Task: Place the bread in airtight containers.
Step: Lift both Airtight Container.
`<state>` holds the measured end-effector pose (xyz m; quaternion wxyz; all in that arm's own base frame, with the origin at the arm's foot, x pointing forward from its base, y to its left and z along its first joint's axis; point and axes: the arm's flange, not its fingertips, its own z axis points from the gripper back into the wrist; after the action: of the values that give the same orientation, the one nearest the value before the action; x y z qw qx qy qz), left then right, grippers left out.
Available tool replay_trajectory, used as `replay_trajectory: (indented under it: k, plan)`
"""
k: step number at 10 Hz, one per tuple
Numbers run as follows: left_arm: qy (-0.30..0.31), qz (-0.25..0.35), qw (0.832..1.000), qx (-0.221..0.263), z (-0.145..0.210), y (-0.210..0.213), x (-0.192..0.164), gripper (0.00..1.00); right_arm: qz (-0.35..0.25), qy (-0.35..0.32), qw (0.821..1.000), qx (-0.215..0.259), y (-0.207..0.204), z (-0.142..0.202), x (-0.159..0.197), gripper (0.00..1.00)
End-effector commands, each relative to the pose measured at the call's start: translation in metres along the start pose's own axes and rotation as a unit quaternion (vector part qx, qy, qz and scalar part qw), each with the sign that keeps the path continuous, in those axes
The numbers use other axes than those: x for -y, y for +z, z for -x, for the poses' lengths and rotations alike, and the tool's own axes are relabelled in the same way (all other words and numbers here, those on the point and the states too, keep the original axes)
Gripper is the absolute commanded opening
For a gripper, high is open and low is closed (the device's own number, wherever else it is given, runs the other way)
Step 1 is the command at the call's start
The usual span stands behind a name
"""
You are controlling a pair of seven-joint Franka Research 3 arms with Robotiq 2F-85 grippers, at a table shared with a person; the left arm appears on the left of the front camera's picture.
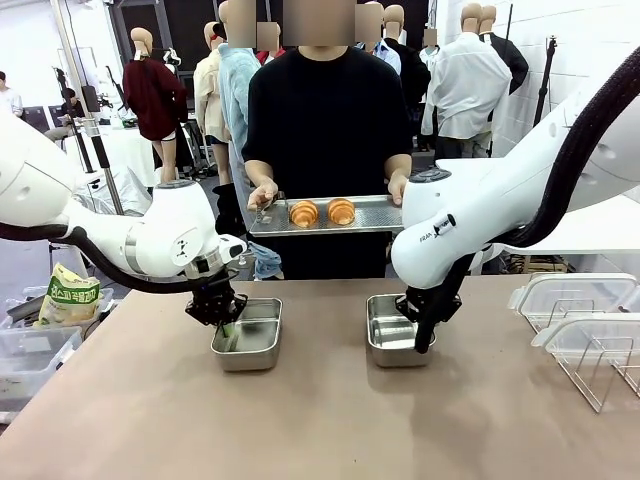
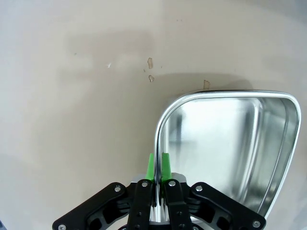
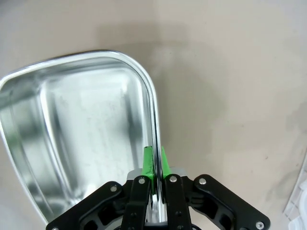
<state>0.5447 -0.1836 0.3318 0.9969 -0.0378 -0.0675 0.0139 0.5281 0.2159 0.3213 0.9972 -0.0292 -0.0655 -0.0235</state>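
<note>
Two golden croissant-like rolls [image 1: 322, 212] lie on a flat metal tray [image 1: 375, 214] that a person holds with both hands above the table's far edge. Two empty steel tins stand on the table. My left gripper [image 1: 228, 328] is shut on the left rim of the left tin [image 1: 256, 338], its green pads [image 2: 150, 166] pinching the wall of the tin [image 2: 225, 139]. My right gripper [image 1: 422, 345] is shut on the right rim of the right tin [image 1: 385, 330], the pads [image 3: 148, 163] clamping the wall of that tin [image 3: 86, 124].
Clear plastic lids [image 1: 570, 295] and a wire rack [image 1: 600, 365] lie at the table's right. A green-and-yellow snack bag [image 1: 68, 296] sits off the table's left side. Bare tabletop [image 1: 320, 420] spreads in front of the tins.
</note>
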Motion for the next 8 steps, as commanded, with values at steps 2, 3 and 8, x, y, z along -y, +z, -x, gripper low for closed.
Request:
replay_trajectory:
  k: [2, 3, 8]
  plan:
    - [0.030, 0.027, 0.999, 0.019, 0.021, 0.055, -0.005, 0.00, -0.035, 0.016, 0.999, -0.021, 0.040, 0.018, 0.005, 0.00]
    - [0.029, 0.030, 0.999, 0.019, 0.025, 0.075, -0.005, 0.00, -0.048, 0.027, 0.998, -0.020, 0.063, 0.026, 0.008, 0.00]
    - [0.003, 0.001, 1.000, 0.015, 0.043, 0.147, 0.000, 0.00, -0.059, 0.051, 0.996, 0.040, 0.183, 0.062, 0.029, 0.00]
